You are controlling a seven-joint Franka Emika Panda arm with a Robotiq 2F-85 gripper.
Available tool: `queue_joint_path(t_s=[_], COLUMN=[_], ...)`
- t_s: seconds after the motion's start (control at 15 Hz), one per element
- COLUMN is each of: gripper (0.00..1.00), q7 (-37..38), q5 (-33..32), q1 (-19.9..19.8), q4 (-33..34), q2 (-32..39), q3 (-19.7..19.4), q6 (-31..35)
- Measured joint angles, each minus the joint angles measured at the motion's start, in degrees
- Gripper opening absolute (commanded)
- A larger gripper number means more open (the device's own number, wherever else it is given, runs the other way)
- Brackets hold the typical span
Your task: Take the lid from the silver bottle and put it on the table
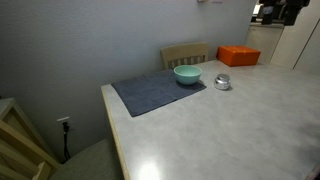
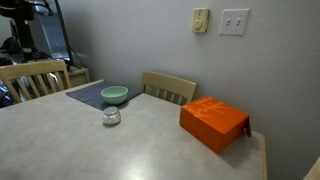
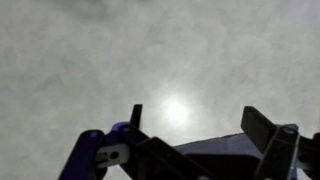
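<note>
Dark grey cloth mat point(image 1: 150, 97) holds the round teal bowl point(image 1: 187, 74) at its corner. Just right of it, the small squat silver metal bottle point(image 1: 222, 82) stands alone on the pale off-white table point(image 1: 200, 135), so you can reach it from above. Its lid is too small to tell apart (probably on). The orange box point(image 1: 238, 55) sits further right. In the wrist view your fingers point(image 3: 262, 128) are spread wide and empty over bare table.

Exterior view, high, set back: looks down length of table point(image 1: 230, 130) toward wall point(image 1: 100, 40); mat point(image 1: 158, 92), bowl point(image 1: 187, 74), bottle point(image 1: 222, 82), box point(image 1: 238, 56) at far end. Exterior view, lower, nearer: box point(image 2: 213, 122) close in front, bowl point(image 2: 114, 95), bottle point(image 2: 111, 117) beyond, wall point(image 2: 130, 40) behind. Both share table point(image 2: 90, 150), bowl, bottle, box. Wrist view: close, facing pale surface point(image 3: 100, 60), gripper point(image 3: 195, 125) in from bottom edge.
</note>
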Motion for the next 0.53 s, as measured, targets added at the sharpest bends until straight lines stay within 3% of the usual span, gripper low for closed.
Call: queue_joint_path(t_s=[0.27, 0.53], gripper=[1.00, 1.00], q7=[0.49, -0.70], q5=[-12.64, -10.05], q1=[-0.21, -0.87], q4=[-0.68, -3.00], q2=[0.05, 0.24], q3=[-0.01, -2.22], q6=[7.06, 19.90])
